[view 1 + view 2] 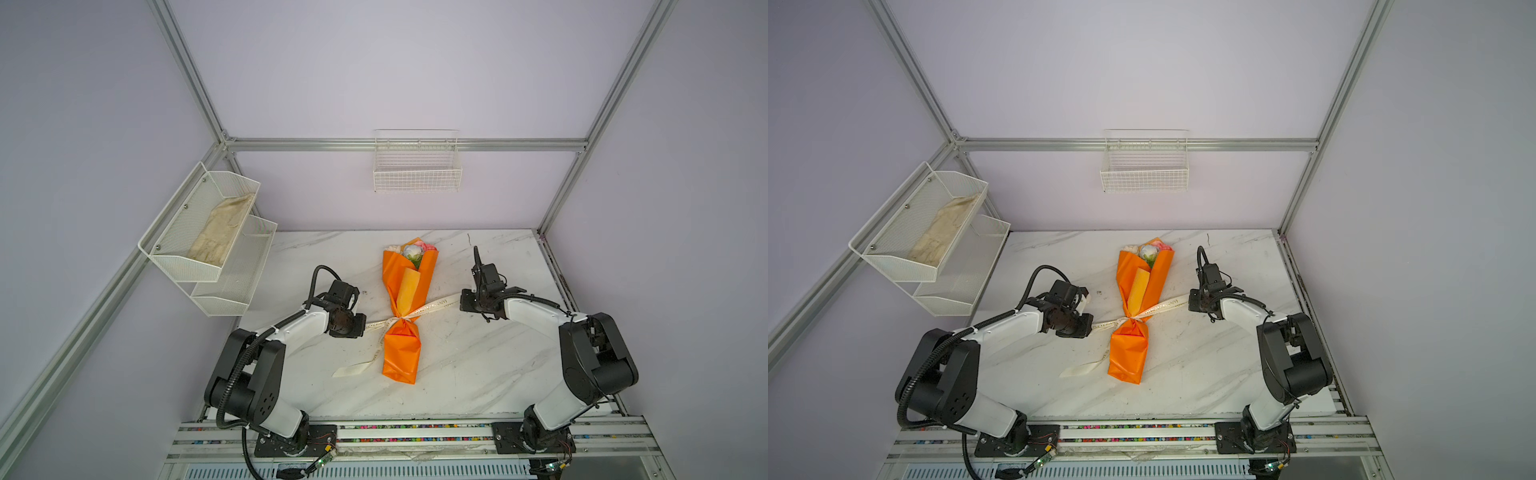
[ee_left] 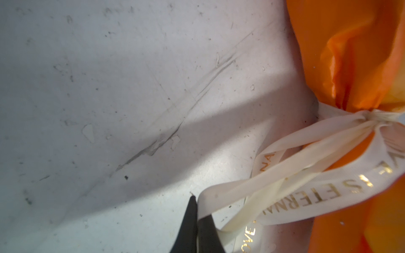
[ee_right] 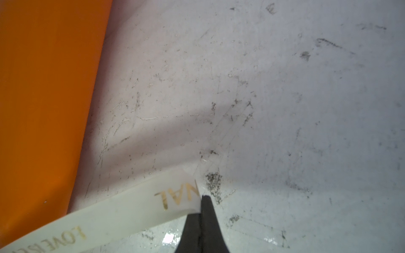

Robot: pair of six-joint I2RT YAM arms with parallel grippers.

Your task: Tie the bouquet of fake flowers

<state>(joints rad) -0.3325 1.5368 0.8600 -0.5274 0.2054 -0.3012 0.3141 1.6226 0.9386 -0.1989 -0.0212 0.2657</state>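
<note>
The bouquet of fake flowers in orange wrapping paper (image 1: 402,299) lies flat at the centre of both top views on the white marble-patterned table (image 1: 478,374). Its blooms point toward the upper edge and its wrapped stems toward the lower. A cream ribbon with gold printed lettering (image 1: 436,304) cinches its narrow waist in what looks like a knot, though the crossing is too small to read surely. My left jaws are clenched on the ribbon strand running left of the waist. My right jaws are clenched on the strand stretched toward the upper right. A loose ribbon tail (image 1: 353,369) lies on the table at the wrap's lower left.
</note>
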